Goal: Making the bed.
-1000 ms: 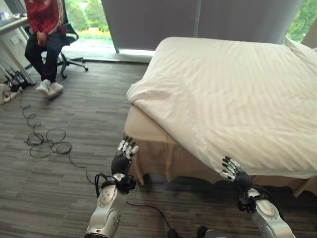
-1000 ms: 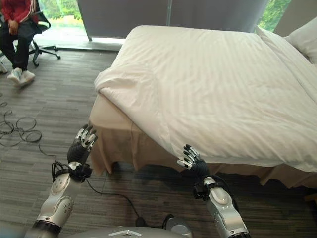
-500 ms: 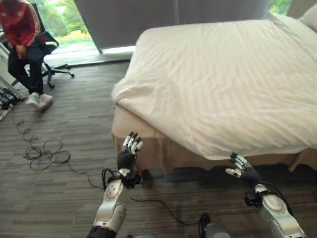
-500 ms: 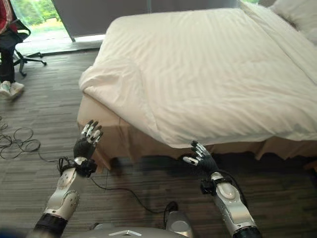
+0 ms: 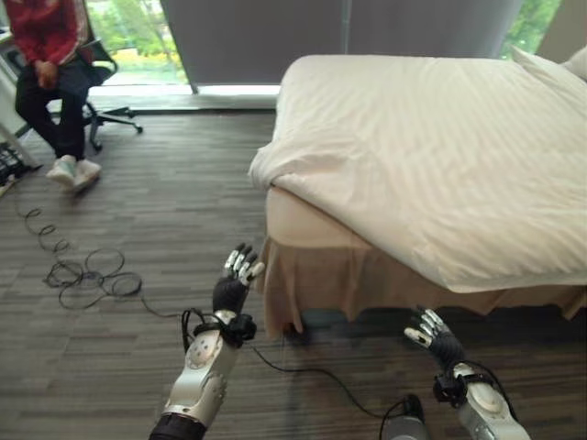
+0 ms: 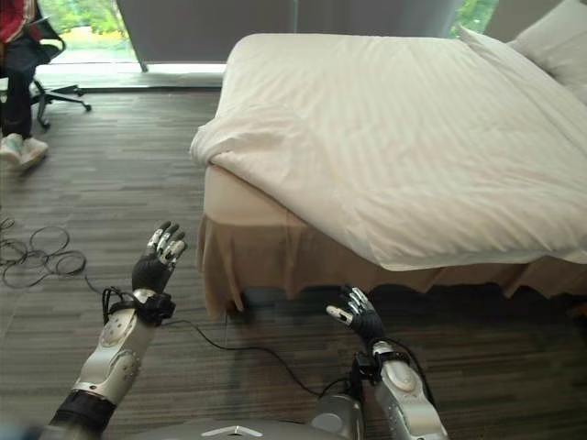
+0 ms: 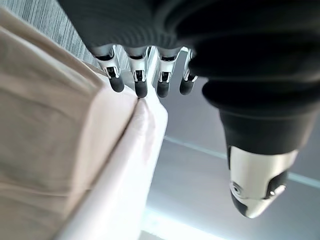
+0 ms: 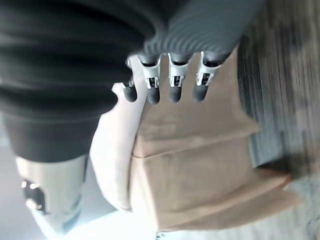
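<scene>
White duvet (image 5: 440,156), tan bed skirt (image 5: 330,275), unlettered.

The left hand (image 5: 231,286) is raised at the end of a forearm that rises from the lower left, its dark back toward the camera and its fingers (image 7: 141,85) straight and slightly spread, holding nothing. The right hand (image 6: 356,318) sits lower, reaching up from the lower right on a bent arm, with fingers (image 8: 174,86) also extended, loosely apart and empty. The two hands are well apart.
</scene>
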Available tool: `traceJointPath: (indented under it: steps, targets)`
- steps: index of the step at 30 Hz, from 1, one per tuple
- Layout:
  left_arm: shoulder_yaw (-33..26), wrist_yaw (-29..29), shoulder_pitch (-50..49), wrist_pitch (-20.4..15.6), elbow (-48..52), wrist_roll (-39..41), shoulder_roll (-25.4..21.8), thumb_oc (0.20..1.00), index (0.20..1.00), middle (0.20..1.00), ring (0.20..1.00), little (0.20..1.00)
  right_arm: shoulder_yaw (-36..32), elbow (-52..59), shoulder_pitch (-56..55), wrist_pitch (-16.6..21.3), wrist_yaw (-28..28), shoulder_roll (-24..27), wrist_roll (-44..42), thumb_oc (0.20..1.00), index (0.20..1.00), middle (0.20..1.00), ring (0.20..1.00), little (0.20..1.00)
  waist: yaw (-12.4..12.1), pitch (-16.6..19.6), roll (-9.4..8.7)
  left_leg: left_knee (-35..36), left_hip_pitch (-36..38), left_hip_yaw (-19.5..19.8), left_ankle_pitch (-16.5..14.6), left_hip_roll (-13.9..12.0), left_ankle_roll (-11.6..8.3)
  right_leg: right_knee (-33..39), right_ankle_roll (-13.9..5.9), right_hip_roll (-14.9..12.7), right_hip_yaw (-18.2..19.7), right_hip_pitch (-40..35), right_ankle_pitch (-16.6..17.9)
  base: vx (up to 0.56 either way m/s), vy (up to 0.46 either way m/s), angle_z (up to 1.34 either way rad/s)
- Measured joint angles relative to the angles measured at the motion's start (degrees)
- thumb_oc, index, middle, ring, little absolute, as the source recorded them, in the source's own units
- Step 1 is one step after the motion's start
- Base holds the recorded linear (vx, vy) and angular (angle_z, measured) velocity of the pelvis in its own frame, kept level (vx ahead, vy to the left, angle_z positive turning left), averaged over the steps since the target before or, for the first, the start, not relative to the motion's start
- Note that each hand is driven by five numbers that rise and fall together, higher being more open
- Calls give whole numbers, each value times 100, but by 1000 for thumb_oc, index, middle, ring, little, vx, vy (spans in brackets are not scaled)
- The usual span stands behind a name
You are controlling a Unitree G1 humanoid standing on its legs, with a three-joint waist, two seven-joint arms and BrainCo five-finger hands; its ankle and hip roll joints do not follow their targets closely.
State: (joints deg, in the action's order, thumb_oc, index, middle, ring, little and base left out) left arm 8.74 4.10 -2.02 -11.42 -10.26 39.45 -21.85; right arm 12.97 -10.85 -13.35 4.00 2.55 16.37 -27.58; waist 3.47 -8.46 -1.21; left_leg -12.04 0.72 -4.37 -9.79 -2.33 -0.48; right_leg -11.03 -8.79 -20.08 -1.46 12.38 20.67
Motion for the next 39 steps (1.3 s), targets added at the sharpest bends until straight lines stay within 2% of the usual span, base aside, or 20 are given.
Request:
traceJointPath:
  steps: [3, 4, 6, 7, 8, 10, 15, 17, 18, 20, 21, 22, 24, 26, 28, 30, 32, 33, 34, 39]
  targets:
    - [-8, -75, -68, 49, 109, -187, 56, 1000, 1000, 1000, 1000, 1000, 24, 50, -75, -59, 155, 212, -4, 1000, 1000, 1000, 1000, 1000, 41, -83, 313, 158, 49, 74, 176, -229, -3, -1888, 98, 662, 122, 414, -1629, -35, 211, 6]
    - [-97, -49, -165, 50, 120, -216, 7, 1000, 1000, 1000, 1000, 1000, -22, 115, -27, -59, 171, 333, 0, 1000, 1000, 1000, 1000, 1000, 86, 13, 255, 475, 79, 1, 452, -72, 25, -1905, 82, 829, -238, 292, -1709, 0, 253, 11]
    - [-164, -19, -286, 87, 108, -229, -21, 1000, 1000, 1000, 1000, 1000, -192, 133, 43, -1, 162, 314, 0, 1000, 1000, 1000, 1000, 1000, 38, 35, 236, 638, 165, -154, 486, -38, 80, -1656, 101, 789, -584, 200, -1579, 40, 204, -35]
    - [-186, -9, -367, 96, 107, -229, -23, 1000, 1000, 1000, 1000, 1000, -215, 129, 105, 5, 145, 320, 0, 1000, 1000, 1000, 1000, 1000, 64, 30, 263, 741, 239, -203, 504, -30, 114, -1448, 114, 823, -608, 121, -1533, 82, 57, -81]
    - [-263, -14, -440, 105, 127, -230, 13, 1000, 1000, 1000, 1000, 1000, -228, 100, 191, 5, 165, 346, 1, 1000, 1000, 1000, 1000, 1000, 87, 39, 251, 1073, 468, -411, 588, -66, 117, -1277, -50, 932, -585, 120, -1790, 215, -34, -85]
    - [-295, -41, -417, 109, 161, -230, 45, 1000, 1000, 1000, 1000, 1000, -250, 87, 149, 5, 157, 404, 1, 1000, 1000, 1000, 1000, 1000, 200, 207, 38, 1356, 621, -647, 660, -67, 36, -506, 111, 1211, -830, -137, -2001, 193, -72, -70]
    - [-175, -120, -231, 161, 282, -246, 160, 1000, 1000, 1000, 1000, 1000, -284, 82, 133, 24, 157, 545, -12, 1000, 1000, 1000, 1000, 1000, 256, 299, 159, 1402, 773, -737, 779, -477, -167, 542, 310, 1796, -884, -697, -1679, 101, -113, -26]
    - [-201, -120, -176, 163, 270, -245, 146, 1000, 1000, 1000, 1000, 1000, -239, 79, 181, 19, 162, 559, -14, 1000, 1000, 1000, 1000, 1000, 140, 292, 111, 1123, 744, -746, 762, -487, -197, 712, 429, 1860, -779, -784, -1594, 90, -179, -40]
    - [-258, -125, -108, 163, 231, -242, 137, 1000, 1000, 1000, 1000, 1000, -162, 49, 346, 22, 167, 561, -15, 1000, 1000, 1000, 1000, 1000, 65, 265, -33, -217, 186, -730, 728, -530, -292, 828, 523, 1788, -641, -944, -1674, 56, -133, -37]
    - [-239, -146, -17, 163, 236, -238, 158, 1000, 1000, 1000, 1000, 1000, -173, 38, 420, 35, 167, 583, -15, 1000, 1000, 1000, 1000, 1000, 7, 196, -136, -1604, -443, -580, 969, -568, -528, 883, 737, 1697, -522, -1039, -1667, 90, -16, -26]
    - [-239, -166, -42, 161, 255, -238, 157, 1000, 1000, 1000, 1000, 1000, -149, 43, 474, 38, 161, 630, -17, 1000, 1000, 1000, 1000, 1000, -69, 175, -125, -2043, -668, -293, 1156, -520, -580, 875, 852, 1700, -429, -1075, -1670, 144, 63, -57]
    - [-245, -167, -64, 165, 238, -238, 143, 1000, 1000, 1000, 1000, 1000, -123, 40, 545, 38, 160, 726, -14, 1000, 1000, 1000, 1000, 1000, -168, 117, -126, -2362, -914, 267, 1058, -386, -599, 932, 869, 1711, -139, -1135, -1745, 164, 98, -65]
    - [-367, -142, -57, 154, 269, -237, 136, 1000, 1000, 1000, 1000, 1000, -131, 51, 555, 40, 161, 749, -10, 1000, 1000, 1000, 1000, 1000, -254, 104, -128, -1516, -836, 140, 989, -448, -591, 1043, 1046, 1696, -57, -1182, -1719, 185, 109, -52]
    - [-462, -82, 17, 151, 224, -237, 88, 1000, 1000, 1000, 1000, 1000, -192, 42, 455, 42, 162, 753, -10, 1000, 1000, 1000, 1000, 1000, -175, 69, -48, -303, -713, 188, 1054, -731, -581, 1193, 750, 1742, -10, -1410, -1831, 323, 215, -21]
    - [-552, -47, 68, 149, 209, -240, -82, 1000, 1000, 1000, 1000, 1000, -301, -4, 315, 54, 176, 790, -1, 1000, 1000, 1000, 1000, 1000, -189, 30, 61, 1003, -368, 433, 1137, -831, -581, 1291, 640, 1837, 54, -1596, -1839, 185, 138, -29]
    - [-634, -32, 103, 146, 227, -240, -158, 1000, 1000, 1000, 1000, 1000, -392, -92, 274, 53, 173, 849, 2, 1000, 1000, 1000, 1000, 1000, -162, 65, 213, 1271, -262, 523, 1172, -783, -545, 1313, 644, 1843, 69, -1610, -1870, 122, 99, -46]
    - [-846, 5, 245, 69, 344, -242, -433, 1000, 1000, 1000, 1000, 1000, -456, -50, 44, 48, 237, 1207, 9, 1000, 1000, 1000, 1000, 1000, -160, 114, 588, 1312, -144, 233, 1348, -693, -315, 1572, 506, 1921, -75, -1859, -1692, 100, 125, -39]
    - [-869, 5, 259, 7, 388, -242, -406, 1000, 1000, 1000, 1000, 1000, -507, -34, -47, 49, 258, 1301, 10, 1000, 1000, 1000, 1000, 1000, -71, 184, 798, 1319, -133, 164, 1222, -757, -391, 1608, 489, 2040, -95, -1886, -1707, 137, 192, 18]
    - [-897, 9, 358, -23, 389, -249, -466, 1000, 1000, 1000, 1000, 1000, -585, -171, -71, 36, 277, 1172, 12, 1000, 1000, 1000, 1000, 1000, 84, 218, 783, 1477, 34, 93, 1180, -680, -517, 1591, 436, 1903, -135, -1904, -1725, 208, 314, 26]
    - [-1356, 84, 677, -9, 608, -496, -1495, 1000, 1000, 1000, 1000, 1000, -731, -129, -248, 27, 424, 805, 13, 1000, 1000, 1000, 1000, 1000, 84, 170, 547, 1745, 242, -133, 1095, -69, -230, 1662, 287, 1309, -86, -2001, -1746, 94, 191, 3]
